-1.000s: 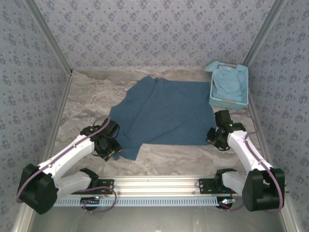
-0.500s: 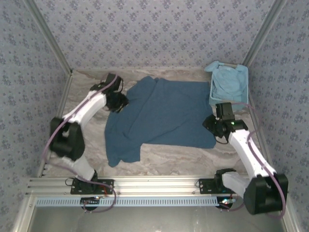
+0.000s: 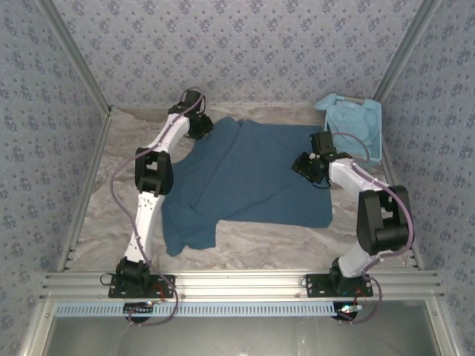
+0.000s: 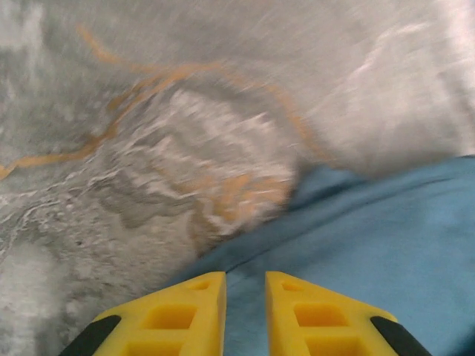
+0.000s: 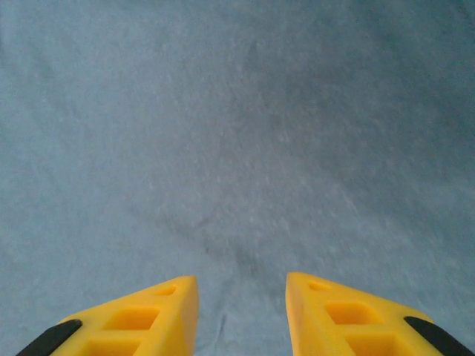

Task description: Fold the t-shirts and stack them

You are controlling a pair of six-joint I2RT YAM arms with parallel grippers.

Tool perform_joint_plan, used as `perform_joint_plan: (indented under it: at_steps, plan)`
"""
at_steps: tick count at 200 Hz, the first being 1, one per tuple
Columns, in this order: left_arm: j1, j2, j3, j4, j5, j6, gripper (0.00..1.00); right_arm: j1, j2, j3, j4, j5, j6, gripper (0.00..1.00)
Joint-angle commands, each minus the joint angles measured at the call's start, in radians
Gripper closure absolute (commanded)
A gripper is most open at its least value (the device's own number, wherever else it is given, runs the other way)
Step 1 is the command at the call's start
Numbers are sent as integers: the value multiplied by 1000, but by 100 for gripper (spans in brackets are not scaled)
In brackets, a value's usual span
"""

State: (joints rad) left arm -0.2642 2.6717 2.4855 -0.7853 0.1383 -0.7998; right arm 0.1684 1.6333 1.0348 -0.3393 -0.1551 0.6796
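Note:
The dark teal-blue t-shirt (image 3: 256,174) lies spread on the marble table, its left side rumpled down to a flap at the front left. My left gripper (image 3: 199,124) is stretched to the shirt's far left corner; its yellow fingers (image 4: 189,308) stand narrowly open just over the cloth edge (image 4: 245,256). Further right, my right gripper (image 3: 306,165) hovers over the shirt's right side, open, with only flat cloth (image 5: 237,163) under its fingertips (image 5: 167,297). The paler sky-blue t-shirt (image 3: 350,124) lies crumpled in the basket.
A pale-blue plastic basket (image 3: 355,156) stands at the back right, close behind my right arm. Patterned walls enclose the table on three sides. Bare marble (image 3: 260,237) runs along the front and the left (image 3: 111,193).
My left arm swung from the shirt's front left flap up to its far left corner. My right gripper moved from the front right corner back and inward onto the shirt.

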Motion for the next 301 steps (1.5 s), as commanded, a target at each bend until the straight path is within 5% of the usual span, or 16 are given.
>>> perform_joint_plan:
  at_steps: [1, 63, 130, 161, 233, 301]
  plan:
    - [35, -3, -20, -148, -22, 23, 82, 6, 59, 58, -12, -8, -24, 62]
    - [133, -332, -648, 84, -49, -13, 84, 37, 245, 217, -98, 14, -32, 61]
    - [146, -589, -905, 130, -84, -27, 86, 80, 402, 329, -239, 50, -41, 61]
    - [132, -561, -687, 115, -89, 26, 70, 103, 358, 290, -142, 13, -104, 61]
    - [28, 7, 251, -213, -81, 92, 61, 120, 327, 289, -167, -9, -114, 61]
    - [0, 58, 236, -98, -57, 33, 58, 117, 315, 248, -167, -25, -113, 61]
